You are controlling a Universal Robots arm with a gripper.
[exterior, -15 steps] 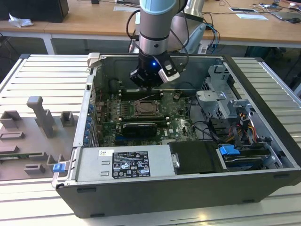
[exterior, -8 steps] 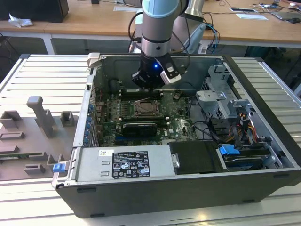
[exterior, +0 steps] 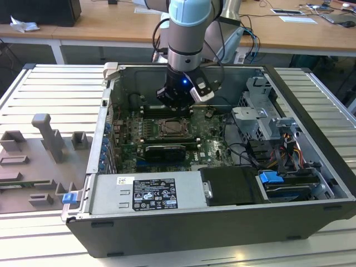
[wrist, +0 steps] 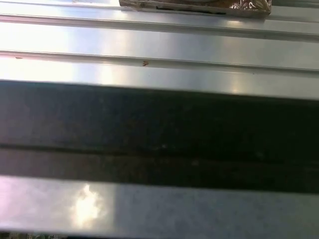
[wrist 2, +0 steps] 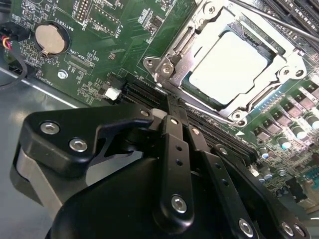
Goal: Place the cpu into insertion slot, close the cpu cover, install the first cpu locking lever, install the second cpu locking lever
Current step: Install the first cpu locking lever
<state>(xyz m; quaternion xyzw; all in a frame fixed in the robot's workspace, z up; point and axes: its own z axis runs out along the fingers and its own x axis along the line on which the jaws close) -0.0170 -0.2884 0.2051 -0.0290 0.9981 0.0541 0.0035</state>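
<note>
The cpu (wrist 2: 227, 67) lies flat in the insertion slot (exterior: 175, 129) on the green board, its silvery top facing up. The cpu cover (wrist 2: 286, 64) is folded down around it, framing the chip. A thin metal lever rod (wrist 2: 264, 17) runs along the socket's far side. Another lies along the near edge (wrist 2: 212, 112). My gripper (wrist 2: 169, 107) hangs just beside the socket, fingers pressed together with nothing between them. In the exterior view the gripper (exterior: 177, 104) stands inside the open computer case, just behind the socket.
A long black graphics card (exterior: 162, 151) lies in front of the socket. The power supply (exterior: 147, 193) fills the case's front, and a drive cage (exterior: 261, 119) with cables stands at the exterior view's right. Black memory slots (wrist 2: 214, 134) and a coin battery (wrist 2: 49, 39) sit near the gripper.
</note>
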